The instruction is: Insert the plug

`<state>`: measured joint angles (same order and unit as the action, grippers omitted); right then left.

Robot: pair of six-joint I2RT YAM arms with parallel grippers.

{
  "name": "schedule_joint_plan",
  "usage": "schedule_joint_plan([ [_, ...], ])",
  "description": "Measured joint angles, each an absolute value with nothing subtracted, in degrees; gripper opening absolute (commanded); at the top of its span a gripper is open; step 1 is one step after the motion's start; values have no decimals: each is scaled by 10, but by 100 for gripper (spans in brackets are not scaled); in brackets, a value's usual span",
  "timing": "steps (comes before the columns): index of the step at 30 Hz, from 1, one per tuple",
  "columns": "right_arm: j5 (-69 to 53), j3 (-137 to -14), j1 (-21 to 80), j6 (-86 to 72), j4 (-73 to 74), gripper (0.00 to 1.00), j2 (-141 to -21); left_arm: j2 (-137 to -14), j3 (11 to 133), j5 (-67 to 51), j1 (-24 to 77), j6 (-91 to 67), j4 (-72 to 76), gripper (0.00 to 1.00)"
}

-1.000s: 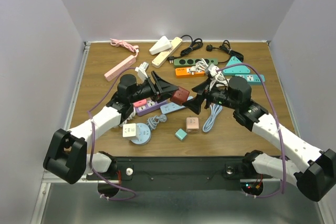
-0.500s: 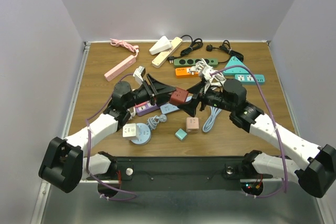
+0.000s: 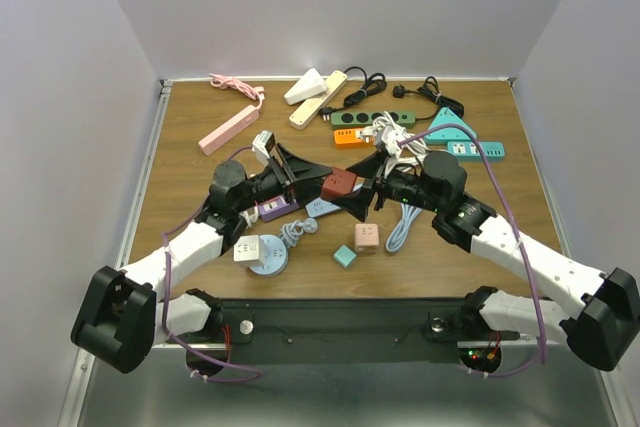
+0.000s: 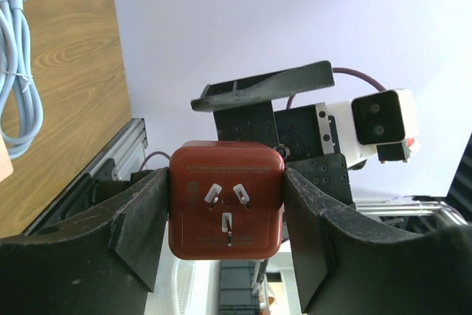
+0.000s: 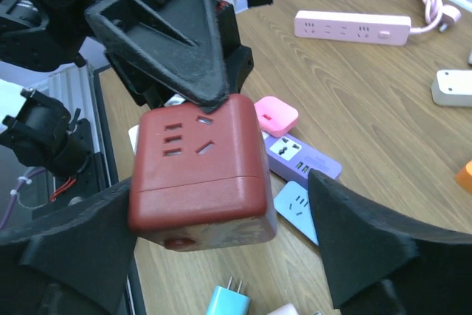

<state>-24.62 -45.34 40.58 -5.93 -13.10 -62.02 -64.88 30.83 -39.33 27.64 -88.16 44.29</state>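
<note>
Top external: left gripper [image 3: 318,179] is clamped on the dark red plastic cube plug [image 3: 341,185], held above the middle of the brown wooden table [image 3: 180,147]. Right gripper [image 3: 362,197] has closed in at the cube's 3 o'clock, its jaws apart on either side and beginning to narrow. Likely a handover; no insertion yet.

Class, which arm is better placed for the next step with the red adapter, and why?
Probably right: the right end effector, open, straddles the red adapter, which the left end effector grips mid-air; closing would likely take it.
</note>
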Motion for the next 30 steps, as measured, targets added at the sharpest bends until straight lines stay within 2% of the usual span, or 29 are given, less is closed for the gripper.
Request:
schedule_joint_plan([
  [2,-249,-453,407,-60,-139,72,-623,-646,303,-390,276,-890,449,0],
  [3,-251,-453,409,-60,-142,62,-624,-645,300,-387,276,-894,455,0],
  [7,-261,-453,413,-55,-152,41,-627,-645,289,-383,275,-918,467,0],
  [8,-265,-453,413,-53,-153,38,-628,-645,286,-383,275,-923,469,9],
  [9,-266,-453,413,-53,-153,36,-630,-645,282,-384,274,-926,474,29],
  [11,-269,-457,413,-57,-150,33,-636,-645,276,-383,272,-926,482,42],
  [13,-270,-465,413,-58,-141,23,-641,-646,276,-381,271,-926,485,60],
  [14,-269,-469,413,-58,-135,1,-642,-647,276,-380,271,-926,488,64],
  [18,-268,-475,413,-61,-124,0,-642,-649,276,-380,271,-918,495,78],
  [19,-267,-475,413,-65,-122,0,-641,-653,276,-387,271,-909,500,84],
  [23,-258,-475,413,-93,-105,0,-641,-664,283,-407,272,-859,496,90],
  [30,-220,-493,412,-123,-7,0,-611,-658,316,-404,216,-714,385,97],
])
